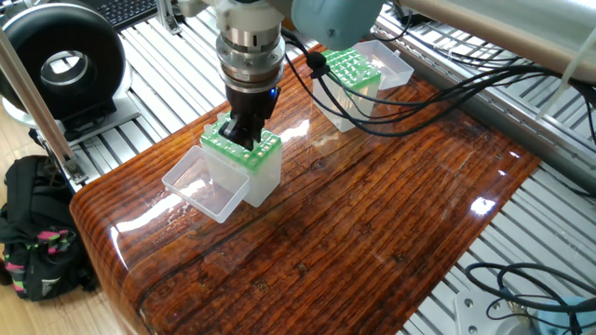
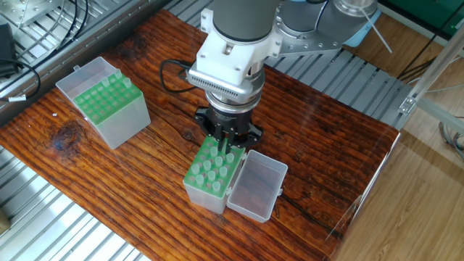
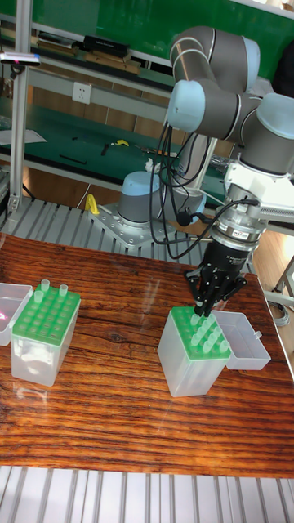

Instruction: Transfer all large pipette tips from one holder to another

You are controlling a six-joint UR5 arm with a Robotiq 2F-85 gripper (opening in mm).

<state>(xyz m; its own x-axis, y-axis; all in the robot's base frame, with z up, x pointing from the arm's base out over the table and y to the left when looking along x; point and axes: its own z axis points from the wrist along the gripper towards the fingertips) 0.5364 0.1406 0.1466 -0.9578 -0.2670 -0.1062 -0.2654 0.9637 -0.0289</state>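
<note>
Large pipette tips point(image 2: 209, 172), translucent whitish tapered plastic tubes, stand upright in the green perforated rack of a clear plastic holder box point(image 2: 208, 190) at lower centre of the other fixed view; its hinged clear lid point(image 2: 255, 185) lies open flat on the right side of the box. In the tall fixed view the same tips point(image 3: 209, 335) show at centre right, several collars standing proud of the green rack.

A few more whitish tips sit in a second clear holder box with green rack point(image 2: 105, 100) at upper left of the other fixed view, well apart from the first; in the tall fixed view it sits at the left edge point(image 3: 42, 335), with two collars visible along the rack's far edge.

Tool point(image 2: 225, 147), black two-finger, points straight down over the far end of the near box's rack; fingertips are down among the tip collars. In the one fixed view the tool point(image 1: 244, 138) sits at upper left of centre, fingers close together at the rack top. Whether it is clamping a tip I cannot tell, as the fingers hide the spot.

Both boxes rest on a glossy dark reddish wood-grain surface point(image 2: 312, 145). Black cables point(image 1: 391, 70) trail across the upper right of the one fixed view.
</note>
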